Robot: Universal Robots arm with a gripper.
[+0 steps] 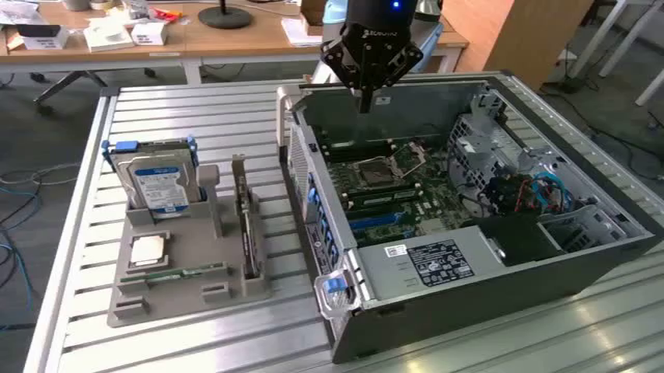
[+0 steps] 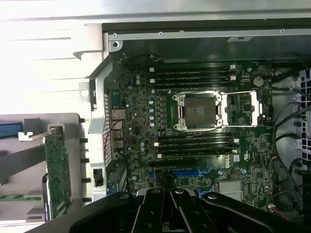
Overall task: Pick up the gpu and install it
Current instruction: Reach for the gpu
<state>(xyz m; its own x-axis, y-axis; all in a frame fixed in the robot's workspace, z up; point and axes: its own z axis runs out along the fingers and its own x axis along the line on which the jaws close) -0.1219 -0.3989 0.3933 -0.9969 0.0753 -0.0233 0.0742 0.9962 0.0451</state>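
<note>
Hovering above the motherboard in the open computer case (image 1: 487,311), the claw (image 1: 365,99) has its fingers pinched together on nothing. The gpu (image 1: 247,233) stands on edge in the grey holder (image 1: 155,299) on the bench (image 1: 186,116). It lies toward the exterior view's left of the claw, just outside the case wall, with its long axis running along that wall. The wrist view shows the card's board face and silver bracket (image 2: 47,130), where the exterior view sees it edge-on.

Soft, even light falls on the computer case (image 1: 586,268); beside it the slatted table (image 2: 43,58) glares white, and inside it is dim.
</note>
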